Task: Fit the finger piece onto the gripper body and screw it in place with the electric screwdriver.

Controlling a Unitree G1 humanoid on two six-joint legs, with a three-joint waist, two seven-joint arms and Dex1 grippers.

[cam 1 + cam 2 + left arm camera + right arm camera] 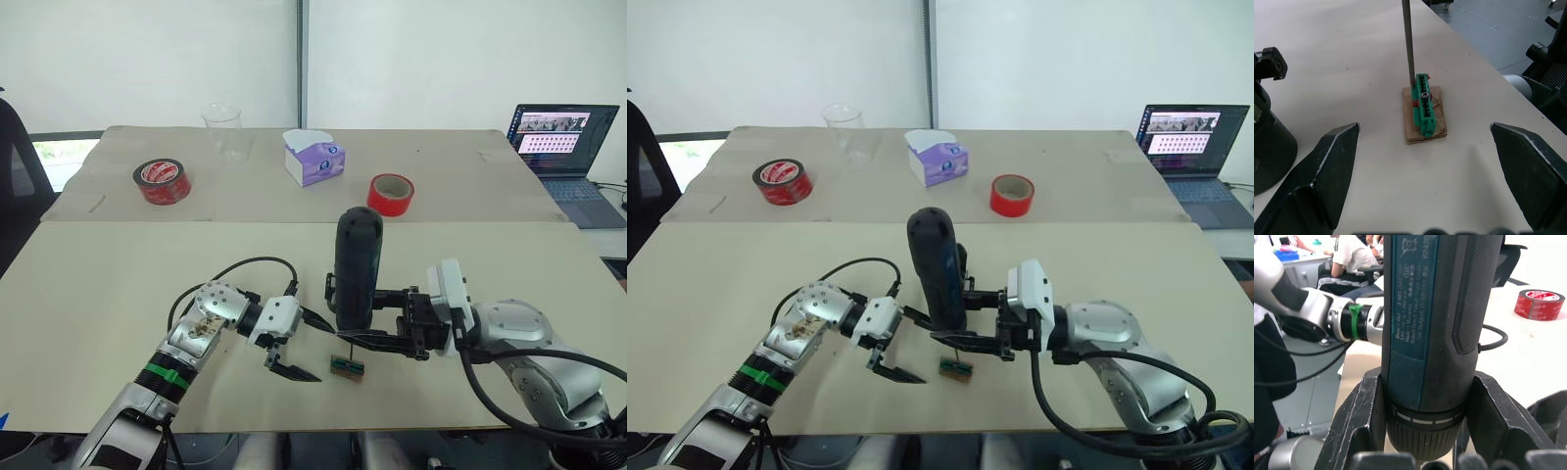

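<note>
Screwdriver (pixel 357 266) is standing upright near the front middle of the counter (pixel 118 284), pinched low on its body by the right tool (pixel 1422 440), whose two fingers are pressing against its sides just above the collar. It is looking thick, rigid and fairly heavy, top-heavy in this grip, with a smooth casing that could be slipping; holding low near the collar is seeming the steadiest place. Its thin metal bit (pixel 1408 41) is pointing down at a small green tray (pixel 1424 111) holding a screw. Left tool (pixel 1425 181) is hovering beside the tray, fingers spread wide, holding nothing.
</note>
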